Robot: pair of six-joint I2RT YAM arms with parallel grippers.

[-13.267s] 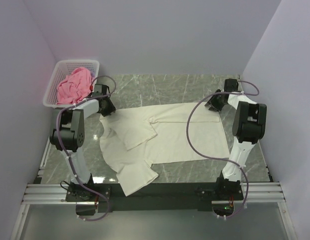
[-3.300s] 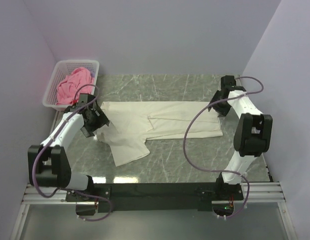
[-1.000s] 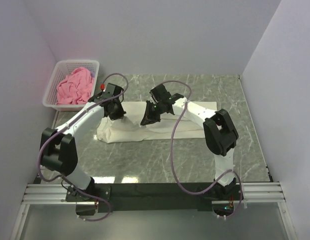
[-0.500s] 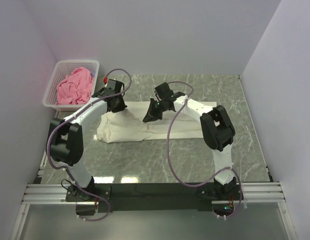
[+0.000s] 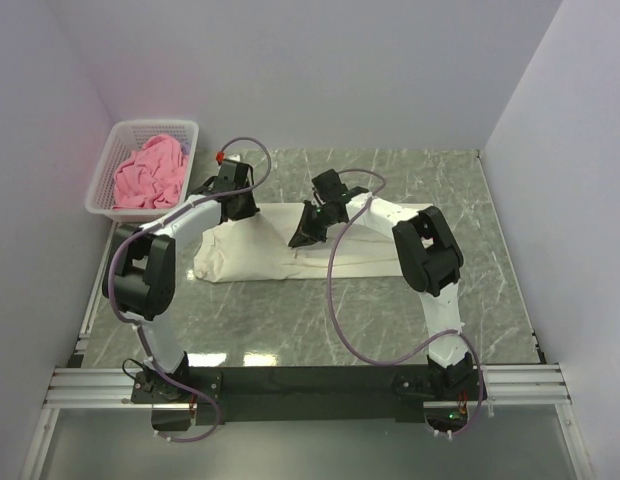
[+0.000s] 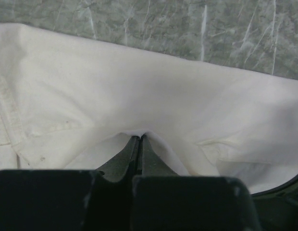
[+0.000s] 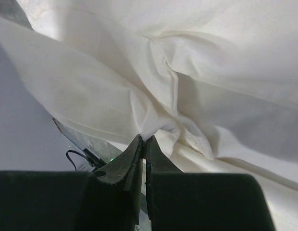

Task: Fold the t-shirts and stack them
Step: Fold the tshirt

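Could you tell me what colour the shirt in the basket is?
Pink shirt, clearest in top external view.

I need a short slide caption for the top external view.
Both jaws pinch the cream shirt, half folded; the pink shirt lies in the basket.

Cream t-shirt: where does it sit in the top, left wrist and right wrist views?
Top external: cream t-shirt lies as a folded band mid-table, between the arms.
Left wrist: fills the middle and bottom, with the marble table above it.
Right wrist: fills nearly the whole frame, bunched.
Shared landmark: the pinch points, where the left hand and right hand are each shut on the cloth.
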